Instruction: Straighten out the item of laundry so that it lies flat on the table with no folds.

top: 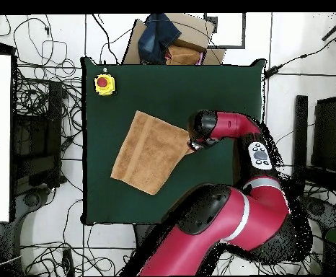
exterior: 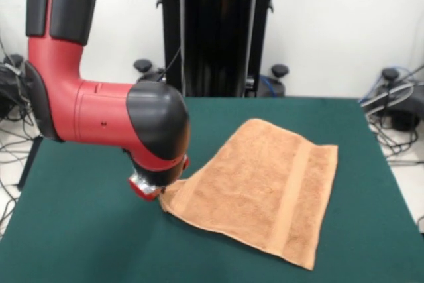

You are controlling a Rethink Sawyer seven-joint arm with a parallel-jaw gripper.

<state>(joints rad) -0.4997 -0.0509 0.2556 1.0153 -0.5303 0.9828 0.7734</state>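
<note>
The towel [exterior: 262, 190] lies spread on the green table [exterior: 86, 243], a little to one side of its middle, turned at an angle to the table's edges; a woven stripe runs across it near one short end, and the stripe at the other end cannot be made out; the corner nearest the arm looks slightly lifted or bunched, though the arm's bulk hides most of that spot; the rest of the cloth looks flat, with no clear folds; the gripper [exterior: 159, 193] sits at that corner, just touching or right beside the cloth, but only a small red and silver piece shows beneath the black wrist, so whether it is wide, narrow or pinching the towel cannot be told; from above, the black wrist [top: 200, 130] covers all but a small silver piece of the gripper and overlaps the towel's edge; a yellow box with a red button [top: 104, 84] stands near one table corner, well apart from the towel; cardboard and dark cloth beyond the table's edge are partly cut off
</note>
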